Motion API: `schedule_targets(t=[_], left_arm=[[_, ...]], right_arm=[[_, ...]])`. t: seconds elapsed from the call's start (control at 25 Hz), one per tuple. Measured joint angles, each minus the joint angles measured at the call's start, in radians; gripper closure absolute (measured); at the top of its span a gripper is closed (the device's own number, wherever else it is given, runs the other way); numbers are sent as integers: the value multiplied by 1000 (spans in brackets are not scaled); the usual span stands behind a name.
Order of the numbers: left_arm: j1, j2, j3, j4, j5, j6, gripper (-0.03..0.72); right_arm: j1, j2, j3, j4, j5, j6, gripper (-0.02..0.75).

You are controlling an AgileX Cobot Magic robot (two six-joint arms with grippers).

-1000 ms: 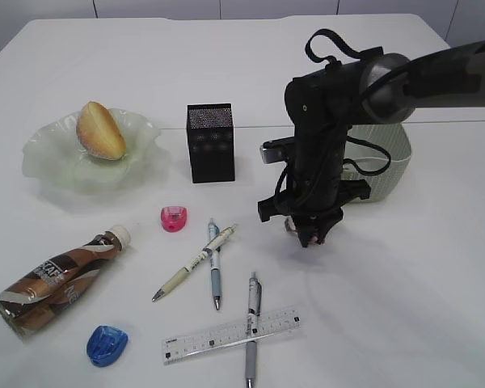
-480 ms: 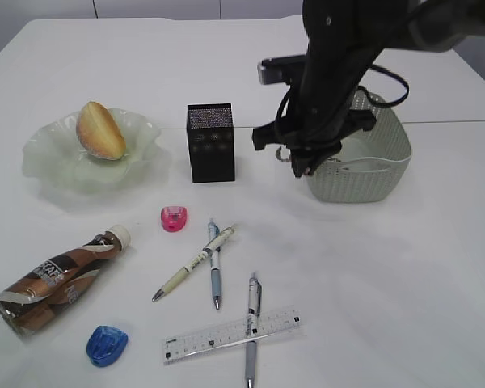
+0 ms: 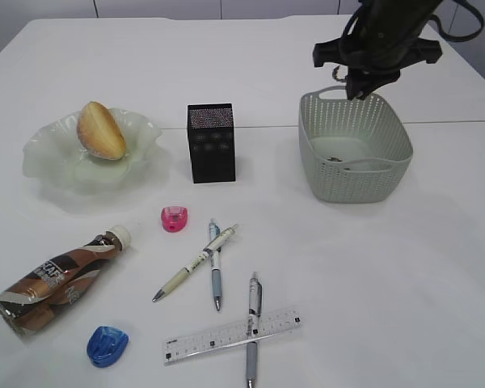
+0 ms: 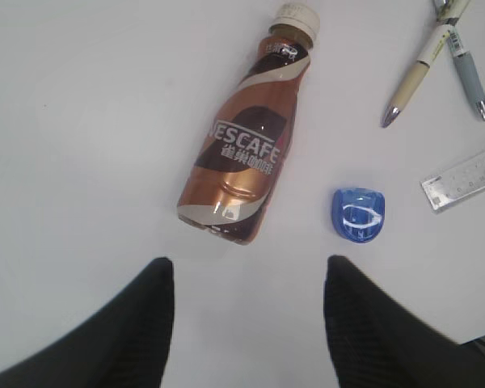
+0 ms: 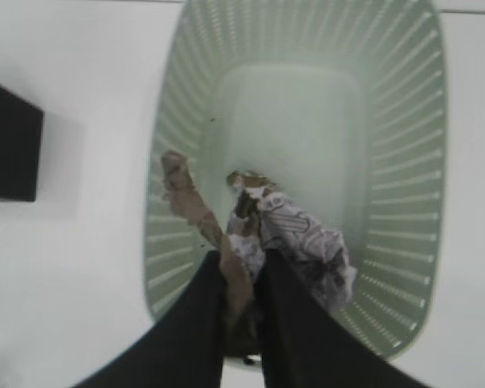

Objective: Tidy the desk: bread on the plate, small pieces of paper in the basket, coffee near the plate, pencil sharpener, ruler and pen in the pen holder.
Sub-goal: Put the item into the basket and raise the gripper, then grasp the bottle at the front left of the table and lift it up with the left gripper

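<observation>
My right gripper (image 5: 242, 323) hangs above the pale green basket (image 3: 396, 133) at the far right of the white table, its fingers pinched nearly together on crumpled paper scraps (image 5: 287, 234) dangling over the basket's inside. My left gripper (image 4: 246, 323) is spread wide and empty, hovering over the coffee bottle (image 4: 246, 153) lying on its side beside a blue pencil sharpener (image 4: 359, 215).

right arm (image 3: 380, 32): risen from desk | now above basket (image 3: 392, 162) far rim | paper scraps (image 5: 295, 234) carried along
</observation>
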Motion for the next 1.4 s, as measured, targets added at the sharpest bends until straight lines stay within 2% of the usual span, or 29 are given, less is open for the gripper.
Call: schedule_targets(t=[0.16, 0.24, 0.32, 0.48, 0.52, 0.6, 0.72, 0.88, 1.08, 1.28, 1.4], left_arm=[[0, 0, 0, 0, -9, 0, 255], [0, 0, 0, -2, -13, 0, 255], [0, 0, 0, -2, -15, 0, 255], [0, 0, 0, -6, -18, 0, 255], [0, 0, 0, -8, -18, 0, 255], [0, 0, 0, -10, -18, 0, 255], [0, 0, 0, -11, -18, 0, 255], [0, 0, 0, -14, -18, 2, 242], [0, 0, 0, -16, -18, 2, 252], [0, 0, 0, -17, -14, 4, 254], [0, 0, 0, -18, -3, 40, 254]], right_arm=[[-44, 15, 0, -14, -37, 4, 648], [-45, 30, 0, -19, -52, 4, 614], [-46, 44, 0, -19, -54, 4, 520], [-46, 53, 0, -12, -54, 4, 218], [-46, 53, -1, -12, -49, 4, 173], [-46, 53, -1, -10, -25, 4, 140], [-46, 53, -1, 8, 53, 7, 151], [-46, 51, -1, 42, 158, -22, 220], [-46, -27, 33, 74, 194, -46, 262], [-46, -148, 164, 76, 216, -71, 266], [-46, -232, 300, 86, 216, -99, 268]])
